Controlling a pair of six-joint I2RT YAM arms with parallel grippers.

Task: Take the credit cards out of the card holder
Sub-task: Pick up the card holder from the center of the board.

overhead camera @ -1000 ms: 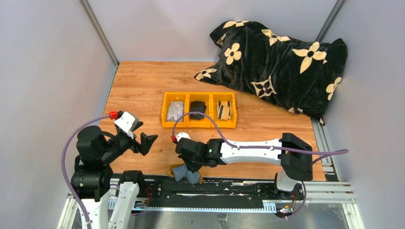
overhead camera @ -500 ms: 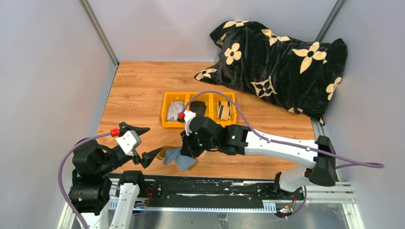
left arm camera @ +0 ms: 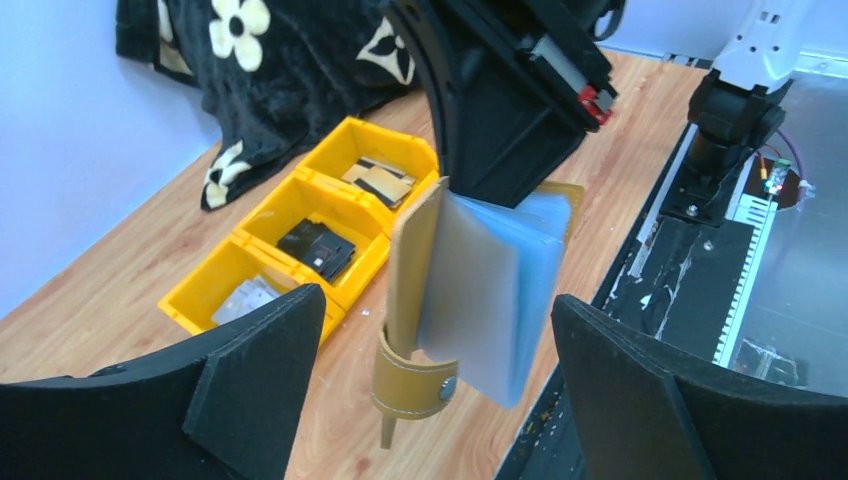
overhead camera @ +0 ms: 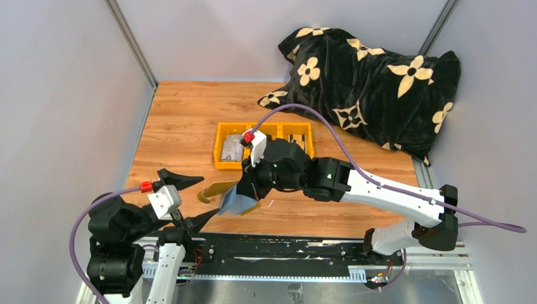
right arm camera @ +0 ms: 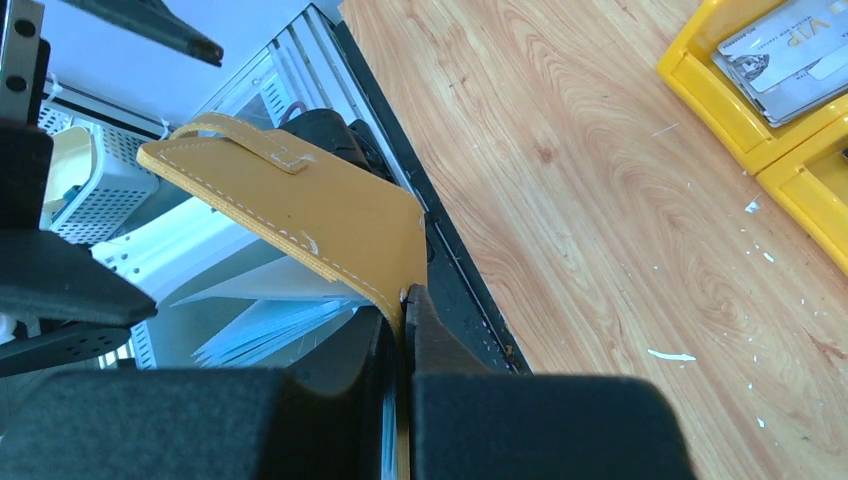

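Observation:
My right gripper (overhead camera: 249,189) is shut on one mustard cover of the card holder (overhead camera: 235,198) and holds it in the air over the front of the table. The card holder (left arm camera: 470,285) hangs open, its grey-blue inner leaves fanned out and its snap strap dangling. My left gripper (overhead camera: 192,199) stands wide open, level with the holder; its fingers (left arm camera: 250,375) are well apart from it on both sides. In the right wrist view the jaws pinch the cover's edge (right arm camera: 405,300). Pale credit cards (overhead camera: 232,147) lie in the yellow tray; whether any sit in the leaves I cannot tell.
The yellow three-compartment tray (overhead camera: 221,164) stands mid-table, with a stack of black cards (left arm camera: 318,248) in its middle bin and tan-and-black pieces (overhead camera: 296,145) in the right one. A black flowered blanket (overhead camera: 373,82) fills the back right. A black rail (overhead camera: 285,253) runs along the front edge.
My right arm lifted the card holder off the front edge and carried it up and away from the rail. My left gripper opened wider and turned to face the holder.

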